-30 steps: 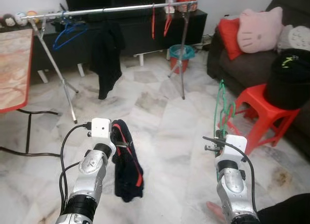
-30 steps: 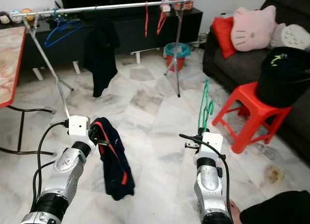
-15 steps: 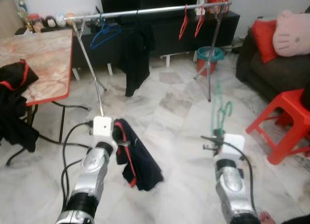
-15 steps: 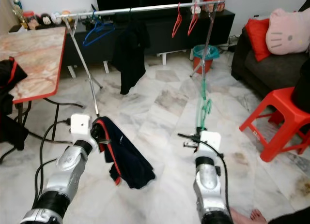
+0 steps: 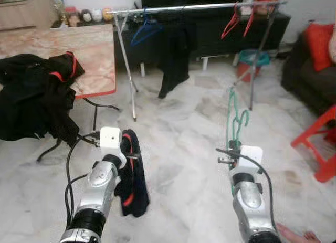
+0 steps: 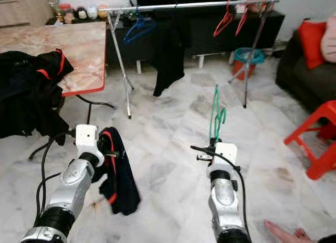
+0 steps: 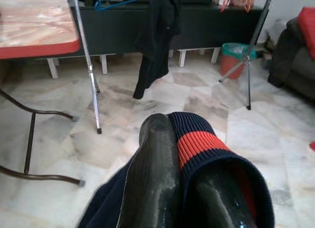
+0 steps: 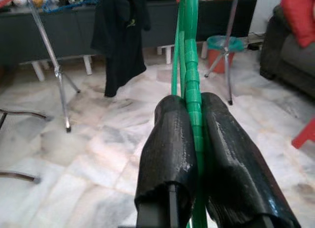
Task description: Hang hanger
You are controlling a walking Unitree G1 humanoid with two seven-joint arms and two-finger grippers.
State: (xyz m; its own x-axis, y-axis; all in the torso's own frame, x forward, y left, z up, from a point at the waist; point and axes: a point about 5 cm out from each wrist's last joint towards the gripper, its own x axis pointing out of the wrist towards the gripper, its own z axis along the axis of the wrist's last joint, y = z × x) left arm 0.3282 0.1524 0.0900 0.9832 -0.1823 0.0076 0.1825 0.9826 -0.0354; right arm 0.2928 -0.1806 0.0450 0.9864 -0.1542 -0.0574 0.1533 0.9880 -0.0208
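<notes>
Fingers of the right gripper [image 8: 197, 154] pinch the green plastic hanger [image 6: 216, 114] upright between them, likely for carrying to the silver rail [image 6: 189, 3]; left gripper [image 7: 189, 188] clamps a navy red-striped garment [image 6: 116, 172] draped below.

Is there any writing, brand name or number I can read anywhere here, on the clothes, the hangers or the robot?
None can be read.
Black garment hanging on the silver clothes rail: a small yellowish mark on its chest, too small and blurred to read.
Dark navy garment with red stripe in the left gripper: no lettering visible.
Green plastic hanger in the right gripper: plain.
</notes>
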